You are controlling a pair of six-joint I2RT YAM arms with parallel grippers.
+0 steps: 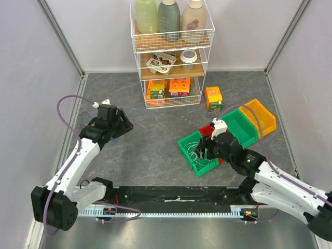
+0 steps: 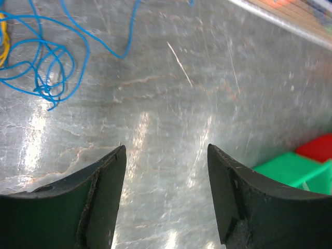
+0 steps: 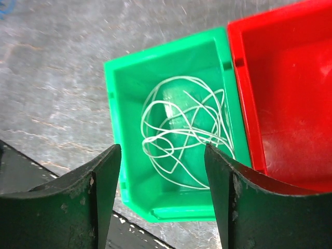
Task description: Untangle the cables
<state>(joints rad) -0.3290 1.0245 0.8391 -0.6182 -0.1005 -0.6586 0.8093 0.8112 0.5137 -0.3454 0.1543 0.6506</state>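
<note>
Because your right gripper (image 3: pixel 163 150) hangs spread and empty over the green bin (image 3: pixel 115 83), the white cable (image 3: pixel 181 129) coiled alone inside looks sorted, with the red bin (image 3: pixel 290 78) right beside it. Your left gripper (image 2: pixel 166 150) is spread too, holding nothing above the table (image 2: pixel 207 104). Beyond it the blue cable (image 2: pixel 46 67) lies loose beside a yellow cable (image 2: pixel 2 36), likely your next pick.

Bright overhead light, glare streaks on table (image 2: pixel 142 127), left wrist view blurry, shadows soft
</note>
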